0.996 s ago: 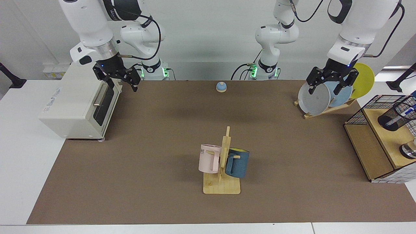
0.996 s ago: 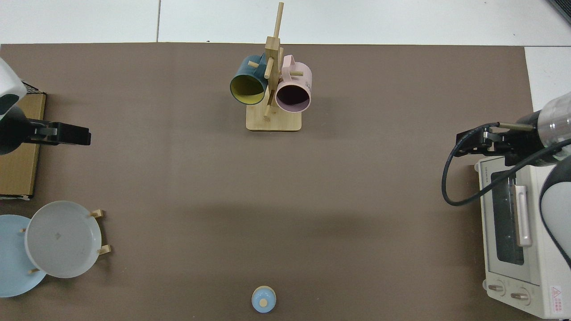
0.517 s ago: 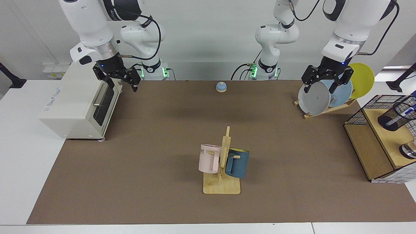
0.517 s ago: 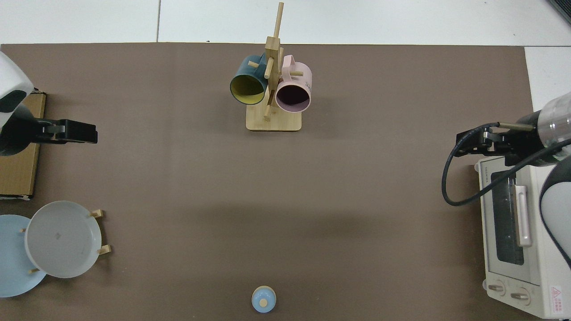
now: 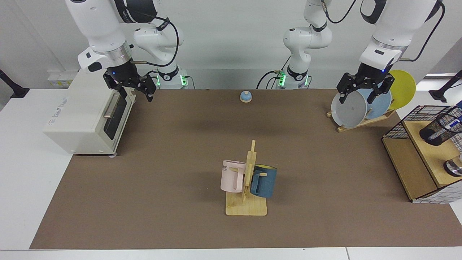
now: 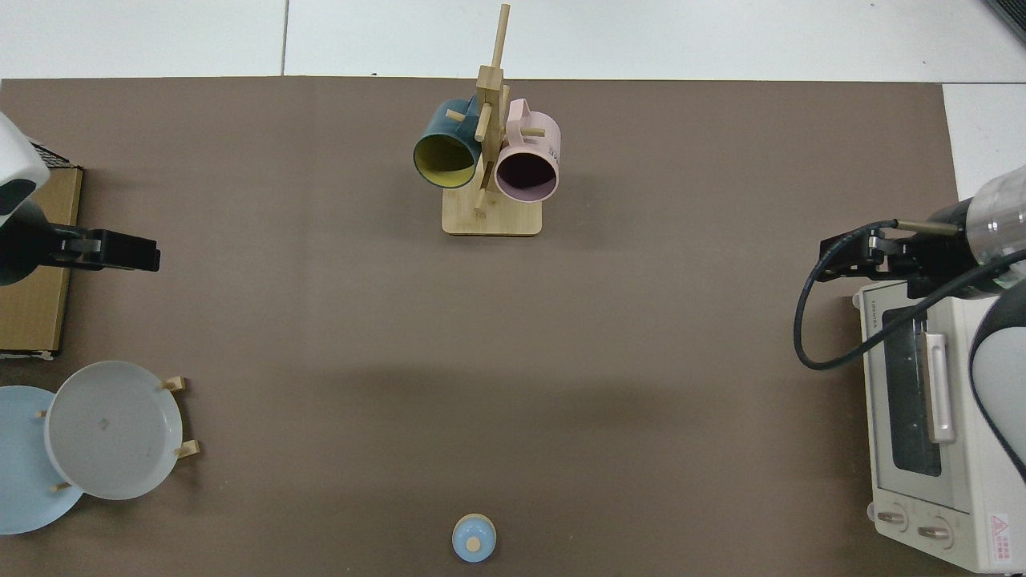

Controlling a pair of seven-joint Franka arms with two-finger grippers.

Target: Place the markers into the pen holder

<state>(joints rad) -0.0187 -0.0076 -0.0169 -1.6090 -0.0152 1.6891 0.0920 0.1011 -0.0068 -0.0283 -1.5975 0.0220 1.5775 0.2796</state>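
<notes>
Left gripper (image 5: 364, 90) shifted; mesh pen holder (image 5: 439, 126) holds a blue-labelled marker (image 5: 455, 124).

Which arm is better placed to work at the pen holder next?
The left. Its gripper hangs open above the plate rack, on the same side as the pen holder, which stands upright on the wooden shelf. The right gripper waits by the toaster oven, across the table.

Left claw (image 5: 364, 91) hangs spread before the plates (image 5: 349, 109); pen holder (image 5: 438, 129) stands upright.
</notes>
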